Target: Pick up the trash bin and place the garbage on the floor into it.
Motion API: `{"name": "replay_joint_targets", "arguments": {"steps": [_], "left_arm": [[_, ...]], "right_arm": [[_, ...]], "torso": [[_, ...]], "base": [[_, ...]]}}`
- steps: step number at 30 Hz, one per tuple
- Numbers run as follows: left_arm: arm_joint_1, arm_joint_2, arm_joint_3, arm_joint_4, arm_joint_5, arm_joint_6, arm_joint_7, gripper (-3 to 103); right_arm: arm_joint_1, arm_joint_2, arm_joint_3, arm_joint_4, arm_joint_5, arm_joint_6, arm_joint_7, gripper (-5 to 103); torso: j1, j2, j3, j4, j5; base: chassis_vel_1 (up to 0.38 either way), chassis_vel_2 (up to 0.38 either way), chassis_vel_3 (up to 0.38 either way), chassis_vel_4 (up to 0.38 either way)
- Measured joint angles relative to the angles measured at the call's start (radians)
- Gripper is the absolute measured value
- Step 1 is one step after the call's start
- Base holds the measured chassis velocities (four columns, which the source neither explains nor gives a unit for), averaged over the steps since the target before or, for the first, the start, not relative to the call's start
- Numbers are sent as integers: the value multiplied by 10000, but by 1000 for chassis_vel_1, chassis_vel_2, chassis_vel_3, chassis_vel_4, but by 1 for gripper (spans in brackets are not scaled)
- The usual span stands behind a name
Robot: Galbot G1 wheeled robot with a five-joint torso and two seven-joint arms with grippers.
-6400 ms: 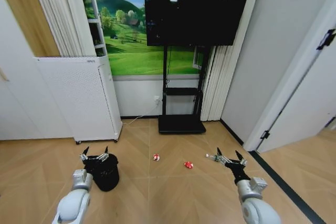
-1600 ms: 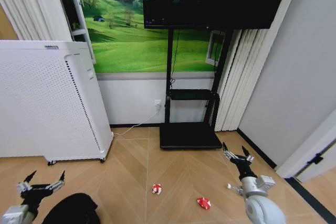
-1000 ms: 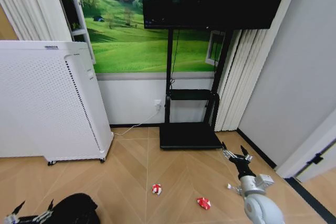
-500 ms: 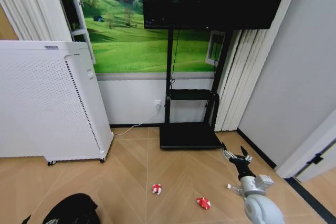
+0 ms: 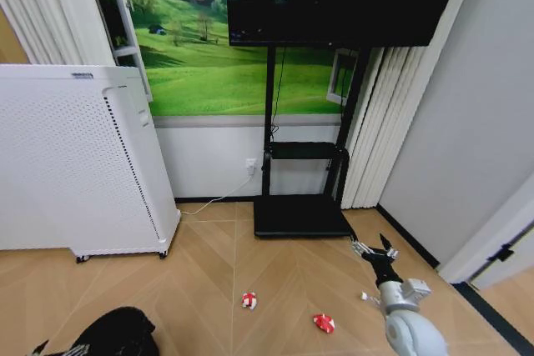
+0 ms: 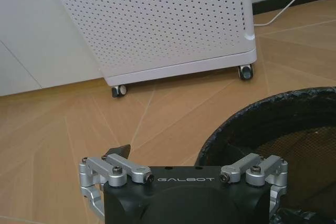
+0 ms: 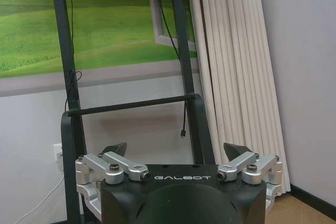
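— Where is the bin sitting?

— The small black round mesh trash bin (image 5: 117, 333) is standing upright on the floor, mouth up, beside the tall white perforated appliance (image 5: 79, 160). I am keeping my left gripper (image 6: 184, 174) wide open at its rim, holding nothing.

— And the litter?

— The red-and-white scrap (image 5: 249, 300) and the flat red wrapper (image 5: 324, 323) are lying apart. The right gripper (image 5: 375, 253) is hanging open and empty.

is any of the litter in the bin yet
No, the red-and-white scrap and the red wrapper lie on the floor, apart from the bin.
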Motion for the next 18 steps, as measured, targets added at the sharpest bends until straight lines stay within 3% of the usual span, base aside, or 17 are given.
{"name": "replay_joint_targets", "arguments": {"steps": [11,16,18], "left_arm": [[-140,-64,498,67,-148,391,271,93],[96,-71,483,44,-18,434,579,81],[156,-96,435,41,17,434,685,70]], "right_arm": [[29,45,18,2,-76,-53,2,100],[56,69,12,-20,-69,-59,6,100],[65,71,12,-39,-58,-59,9,100]], "torso": [[0,2,1,2,0],[0,3,1,4,4],[0,3,1,3,2]], "base": [[0,0,0,0],[0,0,0,0],[0,0,0,0]]}}
